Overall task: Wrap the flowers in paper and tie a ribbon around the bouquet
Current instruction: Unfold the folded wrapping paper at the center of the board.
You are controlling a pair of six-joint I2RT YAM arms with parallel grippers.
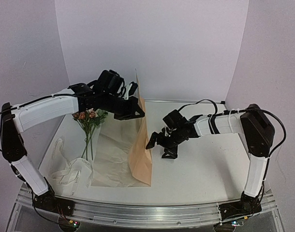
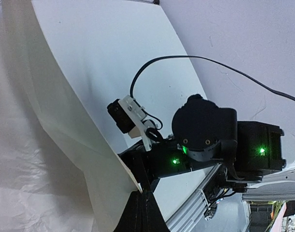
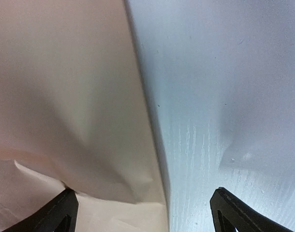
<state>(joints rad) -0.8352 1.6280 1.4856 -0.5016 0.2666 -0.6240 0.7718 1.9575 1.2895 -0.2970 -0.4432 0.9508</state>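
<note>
The paper (image 1: 141,154) lies partly flat on the table, its right side raised as a tall tan flap. My left gripper (image 1: 137,112) is shut on the flap's upper edge; in the left wrist view its closed fingers (image 2: 143,209) pinch the pale sheet (image 2: 89,87). The flowers (image 1: 88,117) lie at the sheet's far left corner, stems pointing toward the front. Left of the sheet, the ribbon (image 1: 65,170) sits in loose loops. My right gripper (image 1: 159,145) stands open just right of the flap. In the right wrist view (image 3: 145,212), the paper's edge (image 3: 65,106) lies between its fingers.
White table (image 1: 205,164) with lilac walls on three sides and a metal rail (image 1: 147,212) along the front edge. The right arm's wrist (image 2: 205,130) shows in the left wrist view, just behind the raised flap.
</note>
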